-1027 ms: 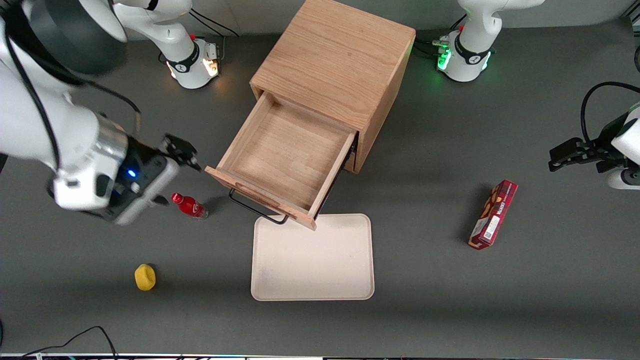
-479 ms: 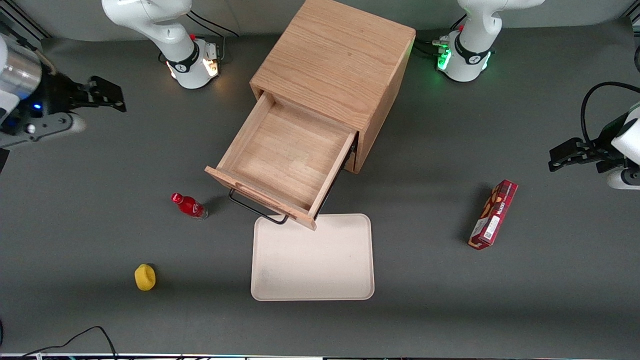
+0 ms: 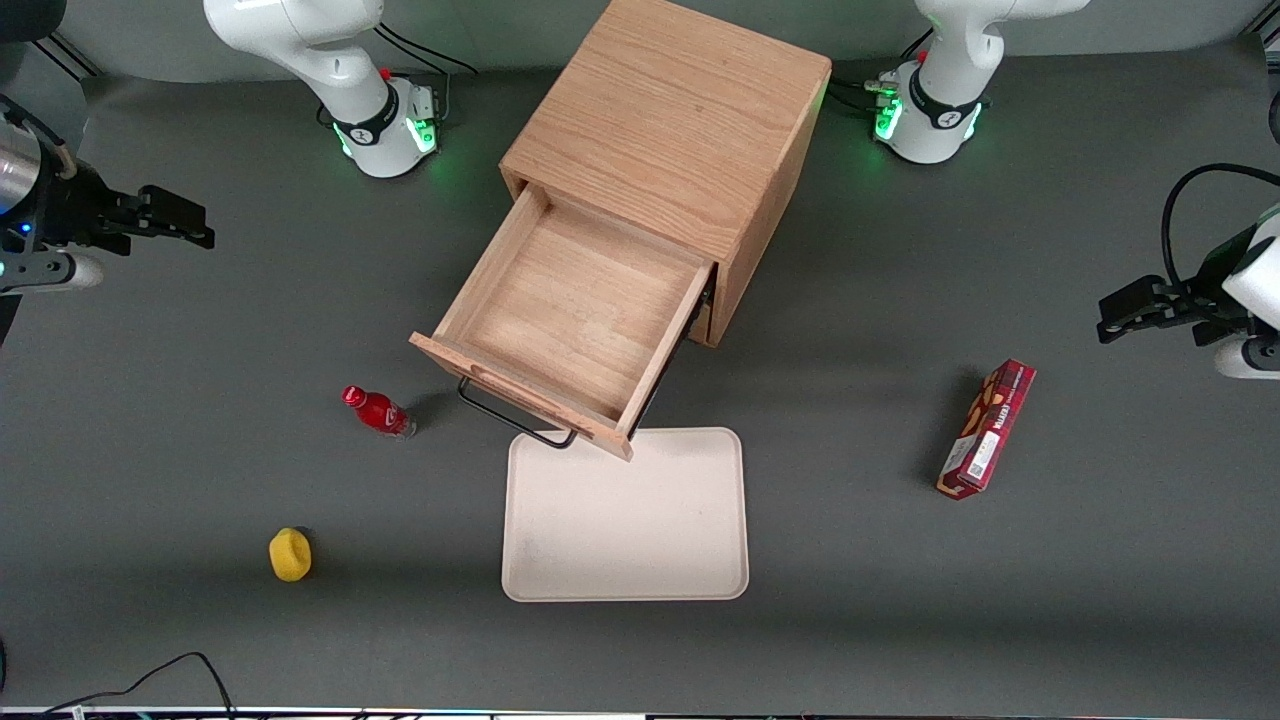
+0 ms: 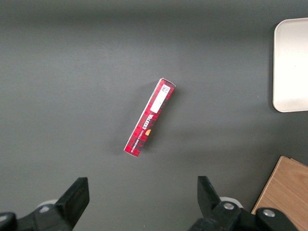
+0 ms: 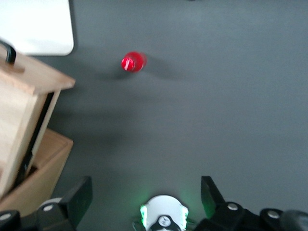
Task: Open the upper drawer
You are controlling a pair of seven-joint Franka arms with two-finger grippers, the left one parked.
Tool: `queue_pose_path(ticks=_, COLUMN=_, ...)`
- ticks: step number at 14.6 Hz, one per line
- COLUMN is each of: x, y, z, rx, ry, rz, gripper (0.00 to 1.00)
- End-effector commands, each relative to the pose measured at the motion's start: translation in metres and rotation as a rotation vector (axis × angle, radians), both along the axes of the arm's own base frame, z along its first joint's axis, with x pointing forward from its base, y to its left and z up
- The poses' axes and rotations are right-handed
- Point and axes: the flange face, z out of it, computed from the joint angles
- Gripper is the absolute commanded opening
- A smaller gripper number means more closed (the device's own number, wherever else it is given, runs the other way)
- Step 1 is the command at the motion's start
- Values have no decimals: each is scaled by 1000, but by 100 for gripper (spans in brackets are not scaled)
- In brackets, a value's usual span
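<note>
The upper drawer (image 3: 575,320) of the oak cabinet (image 3: 665,130) stands pulled far out, its shallow wooden box empty and its black wire handle (image 3: 510,415) at the front. The drawer's front corner also shows in the right wrist view (image 5: 33,84). My right gripper (image 3: 185,222) is open and empty, high above the table at the working arm's end, far from the drawer. In the right wrist view its fingers (image 5: 79,195) stand wide apart over bare grey table. The lower drawer is hidden under the open one.
A cream tray (image 3: 625,515) lies in front of the drawer. A small red bottle (image 3: 378,411) stands beside the handle and shows in the right wrist view (image 5: 133,62). A yellow object (image 3: 290,554) lies nearer the camera. A red box (image 3: 986,428) lies toward the parked arm's end.
My right gripper has pulled away from beside the drawer front, toward the working arm's end of the table. The drawer has stayed open.
</note>
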Motion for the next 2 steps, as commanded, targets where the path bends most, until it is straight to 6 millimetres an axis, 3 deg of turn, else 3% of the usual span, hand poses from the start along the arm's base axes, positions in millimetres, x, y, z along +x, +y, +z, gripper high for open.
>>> queue_pose_path(ticks=1, x=2, y=4, z=4, rx=-34, ry=-22, rz=-58, gripper=100)
queue_pose_path(ticks=2, x=1, y=4, z=5, rx=-33, ry=-21, rz=-57, gripper=100)
